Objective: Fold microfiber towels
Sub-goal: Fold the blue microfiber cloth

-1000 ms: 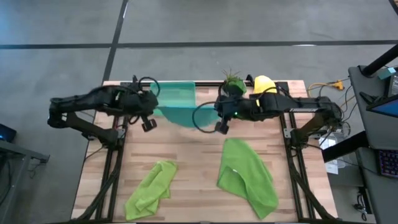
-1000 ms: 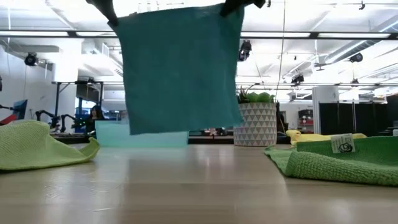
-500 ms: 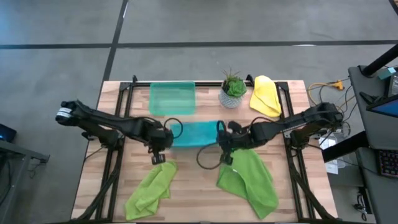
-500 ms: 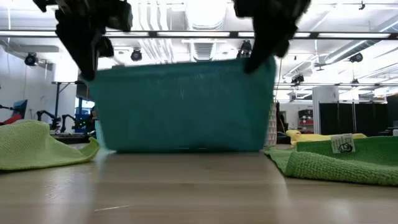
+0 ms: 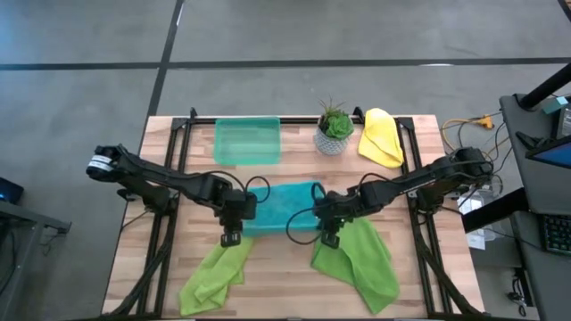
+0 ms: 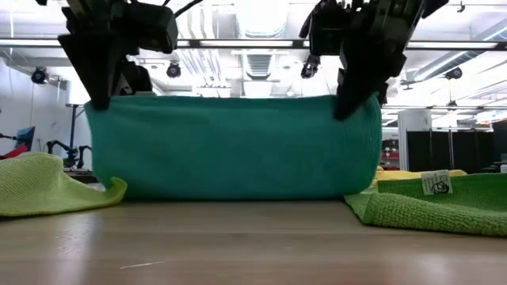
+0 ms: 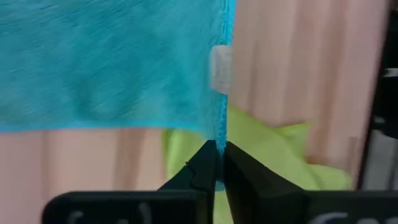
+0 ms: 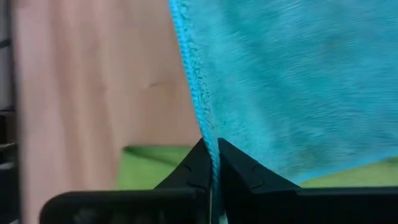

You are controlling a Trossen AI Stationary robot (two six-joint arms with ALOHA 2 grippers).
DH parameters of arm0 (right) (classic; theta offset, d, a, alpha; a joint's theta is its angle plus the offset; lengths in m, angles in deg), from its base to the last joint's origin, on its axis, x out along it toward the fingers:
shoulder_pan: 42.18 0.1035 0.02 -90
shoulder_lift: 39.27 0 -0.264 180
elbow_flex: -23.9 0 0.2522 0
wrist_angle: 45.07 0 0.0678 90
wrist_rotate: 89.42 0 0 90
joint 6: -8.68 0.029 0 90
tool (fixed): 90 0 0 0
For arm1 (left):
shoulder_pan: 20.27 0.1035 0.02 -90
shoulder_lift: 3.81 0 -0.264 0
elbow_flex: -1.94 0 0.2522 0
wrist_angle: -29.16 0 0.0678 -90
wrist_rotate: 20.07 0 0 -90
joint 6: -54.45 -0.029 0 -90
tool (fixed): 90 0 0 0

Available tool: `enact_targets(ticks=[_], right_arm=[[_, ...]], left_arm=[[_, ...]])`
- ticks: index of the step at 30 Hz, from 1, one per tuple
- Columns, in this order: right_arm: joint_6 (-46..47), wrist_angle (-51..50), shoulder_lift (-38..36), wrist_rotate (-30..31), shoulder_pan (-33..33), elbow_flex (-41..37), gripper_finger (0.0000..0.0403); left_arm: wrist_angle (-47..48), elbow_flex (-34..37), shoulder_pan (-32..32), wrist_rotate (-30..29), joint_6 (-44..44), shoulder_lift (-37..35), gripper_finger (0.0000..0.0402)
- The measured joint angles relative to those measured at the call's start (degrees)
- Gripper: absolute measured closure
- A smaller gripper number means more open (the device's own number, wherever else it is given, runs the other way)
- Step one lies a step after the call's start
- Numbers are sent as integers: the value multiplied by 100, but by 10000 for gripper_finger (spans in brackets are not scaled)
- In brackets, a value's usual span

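Green tray, potted plant

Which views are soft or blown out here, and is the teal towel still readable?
High view: even light, sharp; teal towel clear between left gripper and right gripper. Low view: ceiling lights glare, both grippers dark silhouettes, near tabletop soft. Left and right wrist views: towel pile blurred, fingers sharp at its edge.
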Motion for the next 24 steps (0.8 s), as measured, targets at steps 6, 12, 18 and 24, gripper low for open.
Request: enact_targets(ticks=[6,12,18,24], right_arm=[[6,75,-39,-588,3,-22,328],[198,-323,-389,-611,4,161,277],[998,-631,-957,216,211,-321,263],[2124,-596,-1351,967,540,-973,273]], left_arm=[[-34,21,0,231,-14,-4,302],[421,70,-31,467,129,-11,243],[-364,806,-279,600,517,-20,238],[-1097,1800,-571,580,1274,33,264]])
